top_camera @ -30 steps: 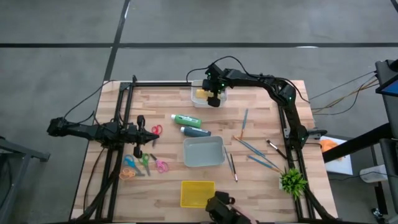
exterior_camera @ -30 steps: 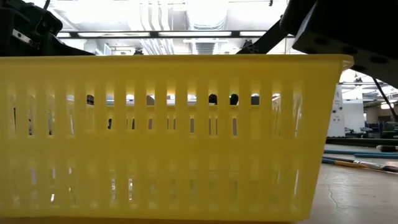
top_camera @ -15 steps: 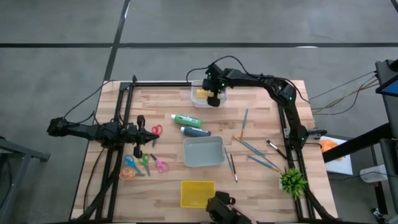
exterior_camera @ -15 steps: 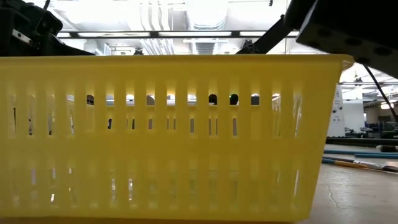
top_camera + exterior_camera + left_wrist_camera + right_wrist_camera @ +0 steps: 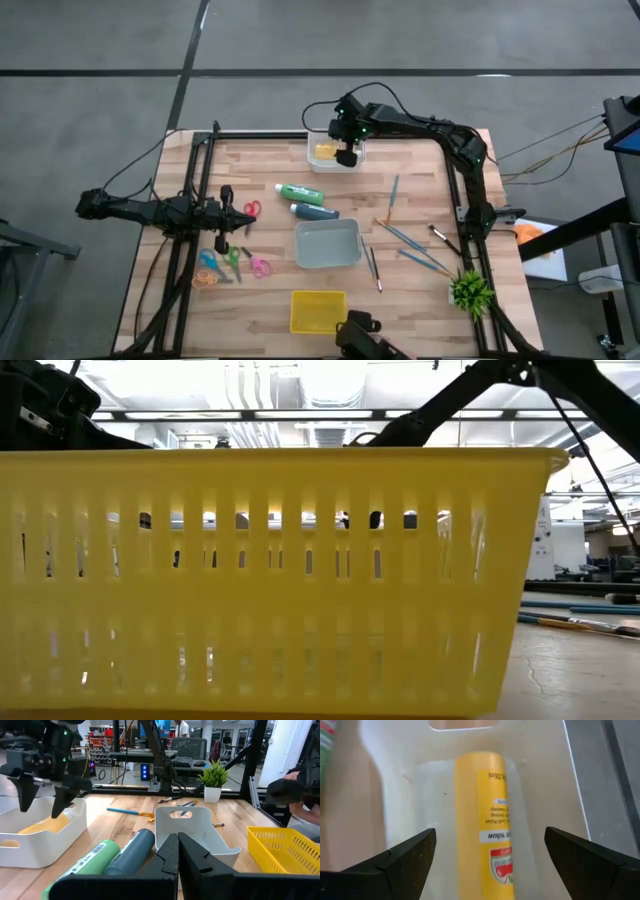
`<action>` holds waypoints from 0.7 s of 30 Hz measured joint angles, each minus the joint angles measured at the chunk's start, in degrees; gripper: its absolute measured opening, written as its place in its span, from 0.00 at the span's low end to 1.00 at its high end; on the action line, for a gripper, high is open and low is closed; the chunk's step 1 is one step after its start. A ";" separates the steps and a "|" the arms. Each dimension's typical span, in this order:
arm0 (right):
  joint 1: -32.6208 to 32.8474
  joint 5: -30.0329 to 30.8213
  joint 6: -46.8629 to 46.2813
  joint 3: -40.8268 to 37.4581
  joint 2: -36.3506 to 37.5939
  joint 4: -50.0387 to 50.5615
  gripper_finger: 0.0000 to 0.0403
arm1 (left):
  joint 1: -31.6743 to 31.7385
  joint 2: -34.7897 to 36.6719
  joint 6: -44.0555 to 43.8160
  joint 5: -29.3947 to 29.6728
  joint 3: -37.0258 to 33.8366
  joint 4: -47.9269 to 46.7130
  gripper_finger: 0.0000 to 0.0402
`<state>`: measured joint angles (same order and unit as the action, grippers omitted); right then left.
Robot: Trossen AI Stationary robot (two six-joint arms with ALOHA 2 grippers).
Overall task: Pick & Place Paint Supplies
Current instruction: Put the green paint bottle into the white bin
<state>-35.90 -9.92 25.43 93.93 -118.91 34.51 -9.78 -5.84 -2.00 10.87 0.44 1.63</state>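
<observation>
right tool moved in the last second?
Yes, slightly. The open right tool now sits higher, above the yellow tube; the elbow swung toward the table's back edge.

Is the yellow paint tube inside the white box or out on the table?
Inside. The yellow tube lies flat on the bottom of the white bin, with the right gripper open just above it, holding nothing.

The right arm reaches across the far edge of the tabletop (image 5: 270, 215), its hand (image 5: 347, 156) pointing down, fingers spread wide. The left arm lies low at the left side, hand (image 5: 222, 216) closed.
</observation>
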 joint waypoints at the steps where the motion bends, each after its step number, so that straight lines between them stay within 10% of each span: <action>1: 0.00 -1.02 -0.04 0.00 0.60 0.40 0.92 | -0.01 0.00 0.00 0.00 0.01 0.00 0.00; 13: 0.81 -34.19 -7.05 0.00 4.97 2.09 0.92 | -0.01 0.01 0.01 0.00 0.00 0.00 0.00; 21: 4.58 -39.87 -4.93 -0.05 4.68 0.02 0.92 | -0.02 0.01 0.02 0.00 -0.01 -0.02 0.00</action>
<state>-31.32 -49.79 20.50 93.88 -114.24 34.53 -9.80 -5.82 -1.98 10.87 0.43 1.61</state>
